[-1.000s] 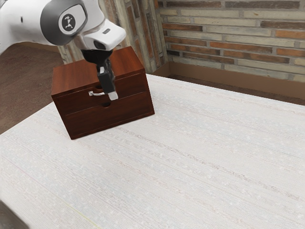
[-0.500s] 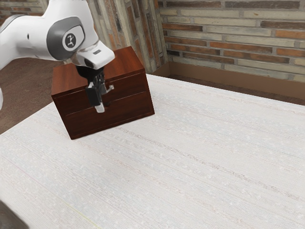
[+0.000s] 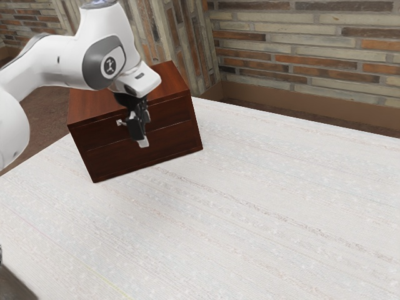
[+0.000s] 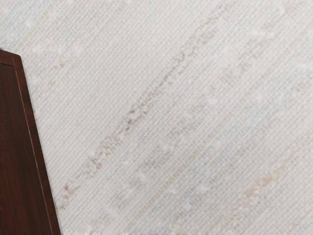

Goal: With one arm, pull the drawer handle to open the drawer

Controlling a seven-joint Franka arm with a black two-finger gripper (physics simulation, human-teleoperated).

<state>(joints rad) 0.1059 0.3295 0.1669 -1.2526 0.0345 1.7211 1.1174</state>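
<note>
**A:** What is hard to make out here?

**B:** Mostly the drawer handle (image 3: 120, 122). Just a small silver end of it pokes out on the exterior view's left of the hand (image 3: 142, 139). The rest is covered by the black hand itself.

**A:** And the wrist view?

**B:** It looks down on pale tabletop (image 4: 186, 122), with a strip of the dark wooden cabinet (image 4: 19, 161) cut off at the frame. I can't tell which part of the cabinet that is.

**A:** Where is the cabinet?

**B:** On the far part of the tabletop (image 3: 262, 206), toward the exterior view's left, in front of the brick wall (image 3: 300, 44).

**A:** And the drawer?

**B:** The drawer (image 3: 169, 112) is the upper band of the cabinet's (image 3: 162, 81) near face. Its front looks level with the band below.

**A:** What about the hand?

**B:** It hangs from the white arm (image 3: 56, 62), pointing down, right against the drawer front at the handle. It is seen side-on, so I cannot tell whether it is spread or pinching the handle.
</note>
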